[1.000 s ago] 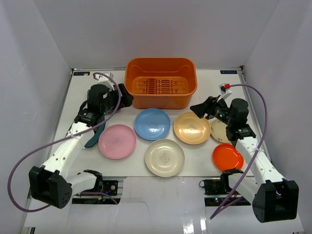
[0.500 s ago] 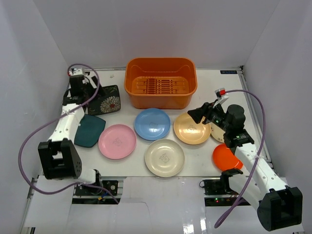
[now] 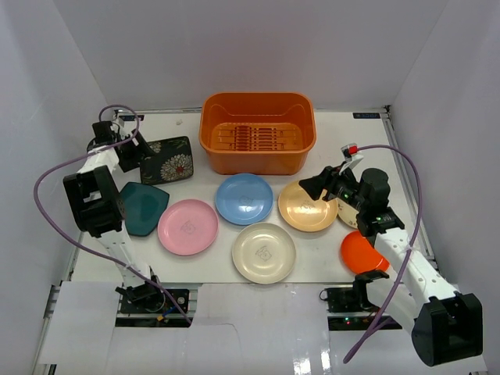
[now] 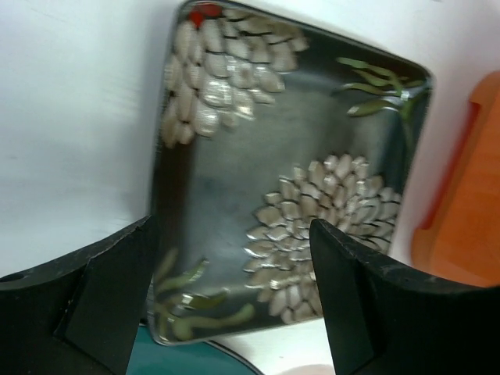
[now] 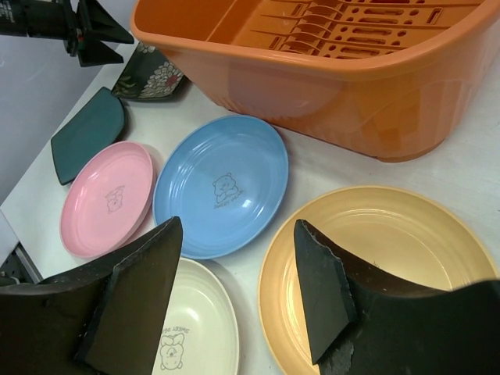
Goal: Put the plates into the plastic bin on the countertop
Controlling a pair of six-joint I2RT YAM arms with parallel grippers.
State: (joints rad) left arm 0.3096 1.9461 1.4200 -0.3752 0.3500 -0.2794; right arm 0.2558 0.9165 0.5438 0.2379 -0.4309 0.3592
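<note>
Nearest, the cream plate (image 3: pixel 264 252) lies at 6 o'clock on the white tabletop (image 3: pixel 344 141), and the orange plate (image 3: pixel 363 251) at 4 o'clock is partly under the right arm. Behind them, running from 8 o'clock across to 3, lie the dark teal plate (image 3: pixel 144 209), the pink plate (image 3: pixel 187 226), the light blue plate (image 3: pixel 244 198), the tan plate (image 3: pixel 306 207) and a small beige plate (image 3: pixel 348 215) that is mostly hidden. The right claw (image 5: pixel 236 226) hovers above the tan plate, spread and gripping nothing. At 10 o'clock the left claw (image 4: pixel 230 226) is spread wide astride the near end of a dark flowered dish (image 4: pixel 289 156); whether it touches the dish is unclear. The orange plastic bin (image 3: pixel 258 133) stands at 12 o'clock, and every plate lies outside it.
</note>
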